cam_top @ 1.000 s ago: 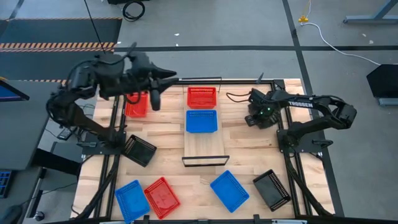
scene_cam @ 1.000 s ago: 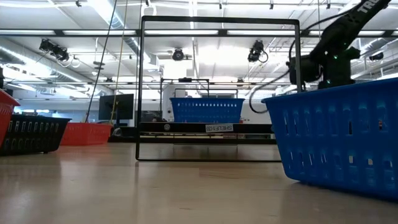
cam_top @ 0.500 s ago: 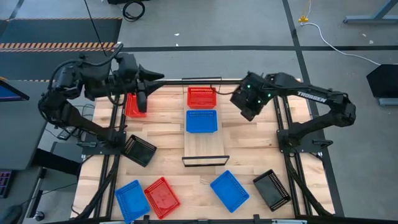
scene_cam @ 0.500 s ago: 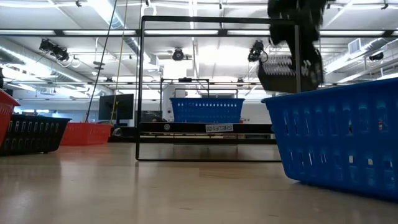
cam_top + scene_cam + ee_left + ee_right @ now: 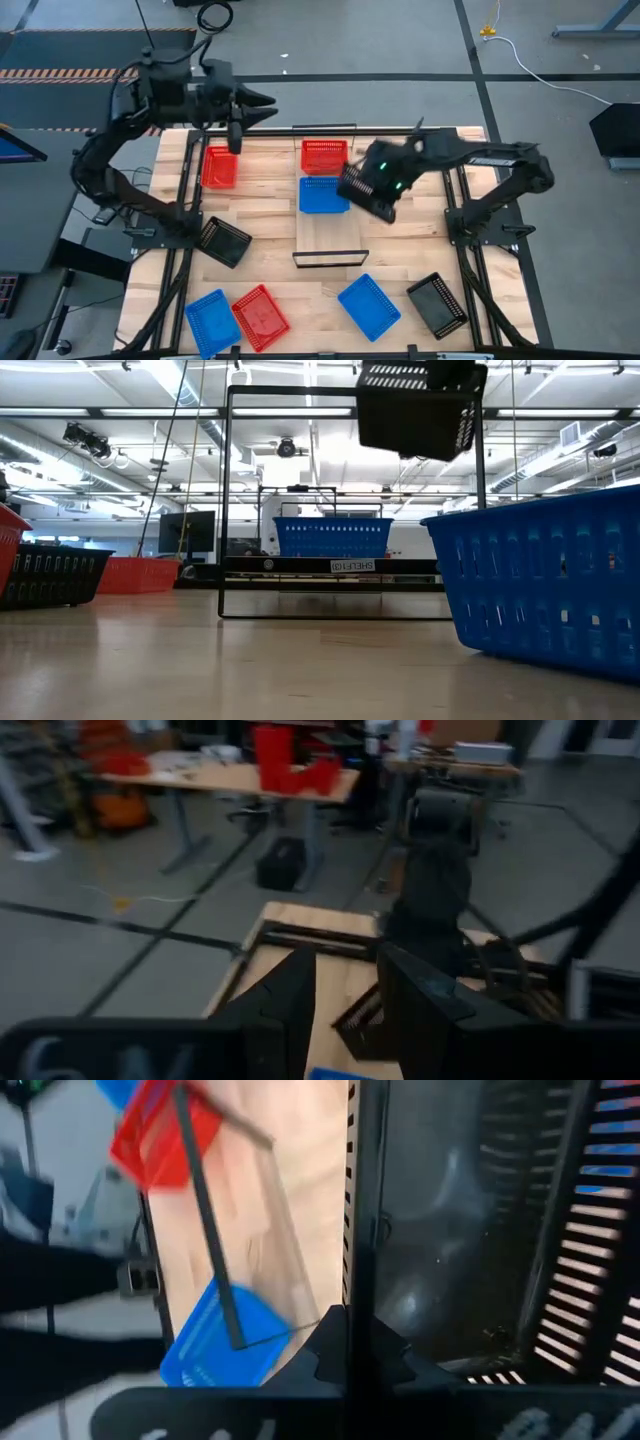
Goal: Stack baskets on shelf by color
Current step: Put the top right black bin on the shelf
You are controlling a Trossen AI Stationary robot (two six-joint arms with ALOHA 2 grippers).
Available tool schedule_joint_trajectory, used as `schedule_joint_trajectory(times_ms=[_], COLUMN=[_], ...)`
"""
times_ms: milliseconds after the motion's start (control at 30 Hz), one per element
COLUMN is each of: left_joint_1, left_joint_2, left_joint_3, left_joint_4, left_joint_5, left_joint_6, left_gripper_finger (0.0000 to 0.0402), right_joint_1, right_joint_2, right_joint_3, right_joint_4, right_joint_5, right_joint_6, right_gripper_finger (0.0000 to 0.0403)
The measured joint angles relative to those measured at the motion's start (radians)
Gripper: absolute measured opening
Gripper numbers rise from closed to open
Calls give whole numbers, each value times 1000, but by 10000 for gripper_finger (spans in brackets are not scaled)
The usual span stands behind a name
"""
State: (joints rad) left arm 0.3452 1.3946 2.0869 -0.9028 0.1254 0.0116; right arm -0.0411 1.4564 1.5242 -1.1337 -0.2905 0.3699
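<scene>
My right gripper [image 5: 383,186] is shut on a black basket [image 5: 362,190] and holds it in the air over the right side of the shelf [image 5: 330,232]. The low view shows the black basket [image 5: 420,405] high above the table. On the shelf stand a red basket [image 5: 324,155] at the far end and a blue basket [image 5: 324,195] just nearer. My left gripper [image 5: 262,103] is open and empty, raised over the table's far left corner, beyond a red basket [image 5: 220,167]. My right gripper pinches one side wall of the black basket at its rim [image 5: 360,1230], with one finger outside [image 5: 325,1355] and one finger inside [image 5: 405,1365]. The basket is lifted clear of table and shelf and hangs slightly tilted [image 5: 420,405].
On the near half of the table lie a black basket [image 5: 224,240], a blue basket [image 5: 210,318], a red basket [image 5: 262,315], a blue basket [image 5: 369,305] and a black basket [image 5: 437,303]. A dark wire frame [image 5: 350,500] stands at the shelf's near end.
My right gripper has risen from the table's far right with the black basket, lifting it clear, and has carried it toward the table's left to above the shelf. My left gripper has drawn back toward the table's far edge.
</scene>
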Motion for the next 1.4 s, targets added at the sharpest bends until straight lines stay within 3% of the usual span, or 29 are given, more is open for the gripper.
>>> schedule_joint_trajectory(times_ms=[367,833,1033,1400], left_joint_1=[38,37,37,37], left_joint_2=[0,0,0,0], left_joint_3=[-1,-1,-1,-1], left_joint_4=[-93,-145,-145,-144], left_joint_5=[44,58,58,56], left_joint_6=[0,-26,-41,-82], left_gripper_finger=[116,116,116,116], right_joint_1=[153,144,111,80], right_joint_2=[165,326,328,328], right_joint_3=[1,1,1,1], right_joint_4=[210,221,214,220], right_joint_5=[9,-49,-36,-126], right_joint_6=[125,-112,-169,-216], right_gripper_finger=[3,5,5,6])
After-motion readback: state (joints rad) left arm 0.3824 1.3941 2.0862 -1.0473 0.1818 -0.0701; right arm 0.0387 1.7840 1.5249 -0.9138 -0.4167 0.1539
